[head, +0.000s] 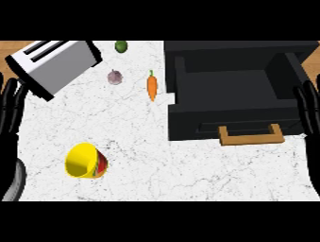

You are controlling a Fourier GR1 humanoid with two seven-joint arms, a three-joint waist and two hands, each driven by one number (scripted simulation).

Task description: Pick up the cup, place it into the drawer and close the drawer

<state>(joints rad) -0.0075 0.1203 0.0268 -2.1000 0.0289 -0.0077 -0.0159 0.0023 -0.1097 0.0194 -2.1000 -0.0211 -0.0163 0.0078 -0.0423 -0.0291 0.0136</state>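
A yellow cup (86,161) with a red and green band lies tipped on the white marble counter (190,165) at the lower left, its mouth turned left. The black drawer (235,87) stands pulled open at the upper right, its inside bare, with a wooden handle (251,136) on its front. My left hand (1,118) is open at the view's left edge, fingers up, left of the cup and apart from it. At the right edge my right hand (319,118) is open too, fingers up, beside the drawer's right wall.
A silver toaster (54,66) lies at an angle at the upper left. A green lime (121,46), a purple garlic bulb (115,77) and an orange carrot (152,86) sit between the toaster and the drawer.
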